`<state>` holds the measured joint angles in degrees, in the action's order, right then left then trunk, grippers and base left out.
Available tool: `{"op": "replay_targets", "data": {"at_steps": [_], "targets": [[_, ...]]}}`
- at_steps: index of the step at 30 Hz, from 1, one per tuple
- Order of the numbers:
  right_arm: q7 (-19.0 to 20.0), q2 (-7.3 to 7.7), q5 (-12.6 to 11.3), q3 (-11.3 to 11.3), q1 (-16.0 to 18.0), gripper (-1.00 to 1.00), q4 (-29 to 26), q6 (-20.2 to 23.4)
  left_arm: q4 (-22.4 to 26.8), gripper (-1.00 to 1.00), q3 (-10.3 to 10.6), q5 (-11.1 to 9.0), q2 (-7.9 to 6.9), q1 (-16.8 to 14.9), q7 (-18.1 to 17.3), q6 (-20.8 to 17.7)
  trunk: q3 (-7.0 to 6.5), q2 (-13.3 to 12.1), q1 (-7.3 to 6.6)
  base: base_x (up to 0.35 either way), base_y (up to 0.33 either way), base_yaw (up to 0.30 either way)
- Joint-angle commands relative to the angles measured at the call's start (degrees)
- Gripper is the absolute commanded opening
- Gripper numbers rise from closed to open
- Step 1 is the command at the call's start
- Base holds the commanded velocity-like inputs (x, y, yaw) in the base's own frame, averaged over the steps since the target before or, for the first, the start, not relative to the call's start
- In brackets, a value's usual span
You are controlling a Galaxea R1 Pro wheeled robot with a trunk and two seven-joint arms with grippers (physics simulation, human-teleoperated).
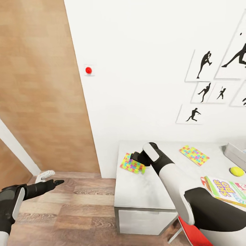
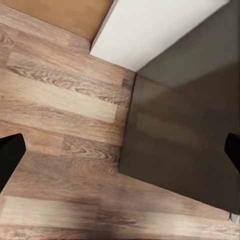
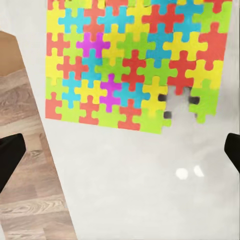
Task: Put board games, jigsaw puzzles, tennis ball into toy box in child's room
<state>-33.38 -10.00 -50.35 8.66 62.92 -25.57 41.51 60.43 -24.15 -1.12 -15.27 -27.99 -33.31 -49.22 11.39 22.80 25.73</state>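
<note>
The right gripper [image 1: 139, 163] stood with its jaws spread wide and nothing between them, poised over the near thin multicolour mosaic jigsaw puzzle [image 1: 132, 164], which lay flat at the left end of the long pale grey-white table [image 1: 143, 191], close to its edge. I judged the main risk a fingertip skidding on so thin a sheet and pushing it off onto the wood-plank floor [image 1: 78, 205]. The second puzzle [image 1: 194, 154], small yellow-green tennis ball [image 1: 236, 171], Skip-Bo box [image 1: 227, 189] and light grey toy box [image 1: 235, 153] lay further right. The left gripper [image 1: 51, 181] hung spread and empty over the floor.
</note>
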Motion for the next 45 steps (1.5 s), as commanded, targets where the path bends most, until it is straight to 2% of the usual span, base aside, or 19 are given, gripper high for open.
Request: {"op": "replay_targets", "data": {"at_steps": [1,8,19,29,45], "targets": [[-0.5,0.0,-0.5,0.4,0.0,1.0,-0.4,-0.6,0.0,1.0,-0.1,-0.1,-0.01,0.0,-0.2,-0.4,0.12,0.1,0.06,0.144,0.09,-0.241],[-0.5,0.0,-0.5,0.6,-0.4,1.0,-0.8,-1.9,0.0,1.0,-0.1,-0.1,0.04,0.0,-0.2,-0.4,0.12,0.1,0.06,0.058,0.036,-0.239],[-0.4,0.03,-0.5,0.6,-0.5,1.0,-1.0,-4.8,0.0,1.0,0.0,-0.1,0.65,0.0,-0.2,-0.4,0.13,0.1,0.06,0.006,0.004,-0.044],[2.5,1.88,-0.5,0.7,-0.6,1.0,-1.1,-6.2,0.0,1.0,0.0,-0.1,0.76,0.0,-0.2,-0.4,0.13,0.1,0.06,0.042,0.044,-0.002],[3.8,2.14,-0.5,0.7,-0.6,1.0,-1.1,-6.4,0.0,1.0,0.0,-0.1,0.77,0.0,-0.2,-0.4,0.13,0.1,0.06,0.081,0.089,0.0]]}}
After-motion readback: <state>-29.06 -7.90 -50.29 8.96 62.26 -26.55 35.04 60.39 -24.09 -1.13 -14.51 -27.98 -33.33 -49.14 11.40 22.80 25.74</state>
